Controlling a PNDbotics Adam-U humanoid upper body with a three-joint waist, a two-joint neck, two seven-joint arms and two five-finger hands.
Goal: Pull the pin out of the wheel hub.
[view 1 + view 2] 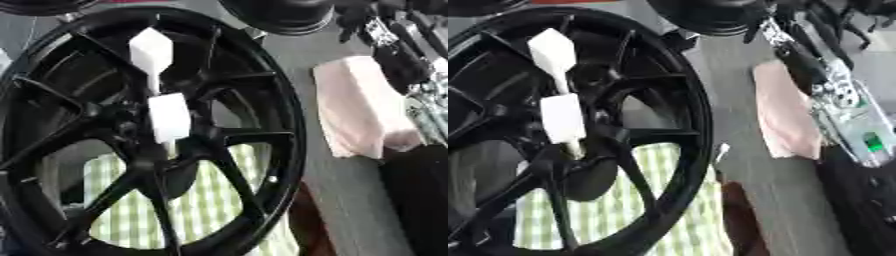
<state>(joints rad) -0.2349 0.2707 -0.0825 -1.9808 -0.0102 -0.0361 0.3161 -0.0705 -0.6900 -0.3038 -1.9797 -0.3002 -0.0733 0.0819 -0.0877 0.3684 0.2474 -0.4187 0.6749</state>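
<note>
Wheel hub [131, 145], black and multi-spoked, lies flat at left, above a green checked cloth [210, 200]. White pins sit at its centre. Right robot hand [798, 60] hangs upper right over a pink cloth [359, 105]; finger state cannot be told.

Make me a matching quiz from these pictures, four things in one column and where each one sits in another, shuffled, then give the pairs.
Things
1. black spoked wheel
2. two white blocks on thin pins
3. green and white checked cloth
4. pale pink folded cloth

Places
A. seen through the lower gaps between the spokes
B. on the grey surface to the right of the rim
C. fills the left and middle of the view
D. at the hub, in front of the spokes

Pairs: 1-C, 2-D, 3-A, 4-B
</note>
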